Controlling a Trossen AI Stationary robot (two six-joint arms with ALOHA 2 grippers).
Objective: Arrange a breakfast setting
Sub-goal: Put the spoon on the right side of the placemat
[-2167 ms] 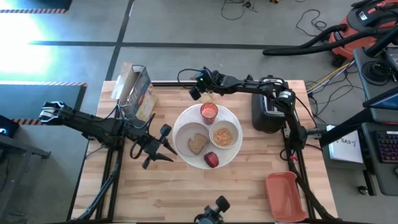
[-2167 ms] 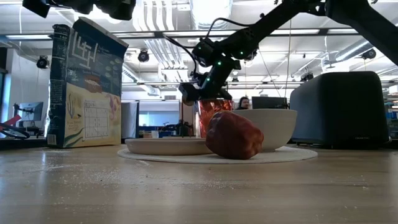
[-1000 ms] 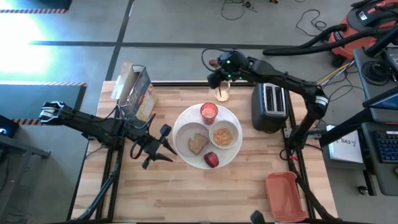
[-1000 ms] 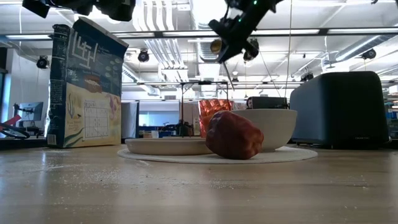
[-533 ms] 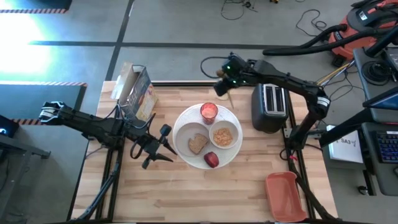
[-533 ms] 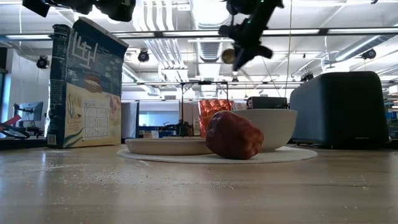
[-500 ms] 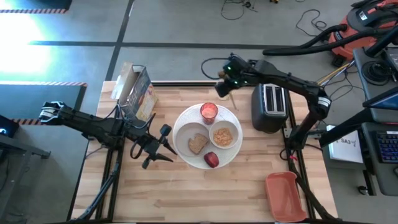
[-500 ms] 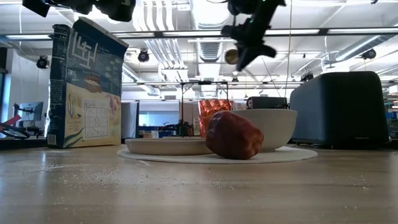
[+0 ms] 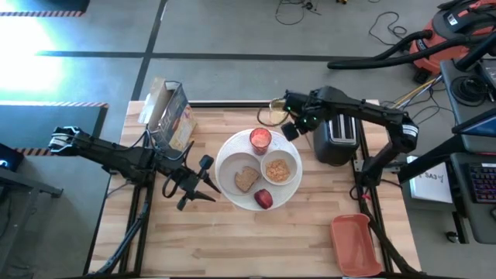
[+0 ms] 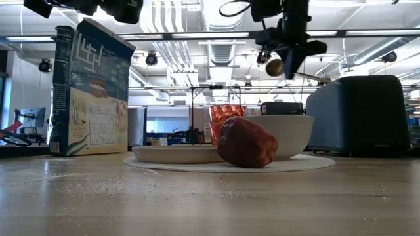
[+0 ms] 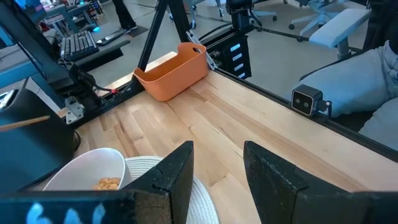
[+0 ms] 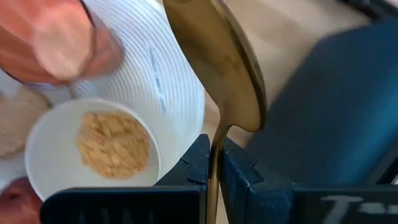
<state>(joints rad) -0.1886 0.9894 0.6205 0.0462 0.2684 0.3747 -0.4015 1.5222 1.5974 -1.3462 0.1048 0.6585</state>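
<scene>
Right hand [image 12: 212,163] clamps gold spoon [image 12: 217,68] above table | left hand [image 11: 216,171] spread, beside plate [image 9: 227,167]

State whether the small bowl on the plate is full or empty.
Partly filled. The bowl holds a low heap of tan cereal with bare white around it, seen from above and in the right wrist view.

The right tool [image 10: 287,54] holds the gold spoon [image 10: 274,67] above the table beside the plate.

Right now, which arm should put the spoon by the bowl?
The right. Its gripper already holds the spoon up above the table beside the bowl. The left gripper waits open on the plate's far side.
</scene>
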